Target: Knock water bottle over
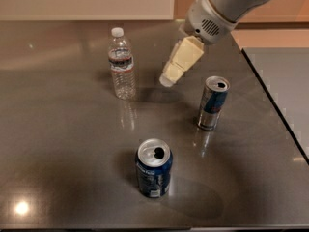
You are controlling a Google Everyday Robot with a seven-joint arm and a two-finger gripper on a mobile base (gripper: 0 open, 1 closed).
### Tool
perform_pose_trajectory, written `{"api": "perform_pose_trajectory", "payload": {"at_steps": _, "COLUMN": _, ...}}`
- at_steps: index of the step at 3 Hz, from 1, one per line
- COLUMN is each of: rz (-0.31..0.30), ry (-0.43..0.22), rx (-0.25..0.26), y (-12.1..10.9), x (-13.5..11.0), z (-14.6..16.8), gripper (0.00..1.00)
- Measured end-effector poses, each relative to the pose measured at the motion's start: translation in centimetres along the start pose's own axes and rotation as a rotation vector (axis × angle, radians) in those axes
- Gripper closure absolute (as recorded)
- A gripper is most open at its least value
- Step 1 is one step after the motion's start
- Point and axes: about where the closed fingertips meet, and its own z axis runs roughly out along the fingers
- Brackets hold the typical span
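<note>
Grey, glossy metal fills the camera view: a surface carrying three drink containers, with a robot arm reaching in from the upper right.

The water bottle stands upright toward the back left, white cap on, a dark-and-red label band round its clear ribbed body. How much it holds cannot be told.

The pincer, cream-coloured, slants down and to the left, its tip just to the right of the bottle and apart from it. Its two halves are wide open, seen edge-on with no gap showing, and it holds nothing. A soft shadow lies on the surface below it.

Right of the pincer, a slim blue-and-silver can stands upright with its tab hole open. Nearer the front, a blue soda can also stands upright and opened. The dark holes hide whatever either can contains. All three containers stand well apart.
</note>
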Motion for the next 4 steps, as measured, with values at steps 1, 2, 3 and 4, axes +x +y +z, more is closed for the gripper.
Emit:
{"api": "perform_pose_trajectory", "payload": {"at_steps": 1, "rz": 0.011, "ry": -0.075, "rx": -0.005, "y": 0.0, "x": -2.8, "z": 2.2, "gripper": 0.0}}
{"api": "perform_pose_trajectory", "payload": {"at_steps": 2, "rz": 0.008, "ry": -0.133, "rx": 0.006, "y": -0.1, "x": -4.8, "z": 4.0, "gripper": 0.0}}
{"api": "perform_pose_trajectory", "payload": {"at_steps": 3, "rz": 0.028, "ry": -0.169, "rx": 0.01, "y": -0.8, "x": -5.8, "z": 6.4, "gripper": 0.0}}
{"api": "perform_pose_trajectory", "payload": {"at_steps": 4, "rz": 0.068, "ry": -0.194, "rx": -0.005, "y": -1.7, "x": -6.4, "z": 8.2, "gripper": 0.0}}
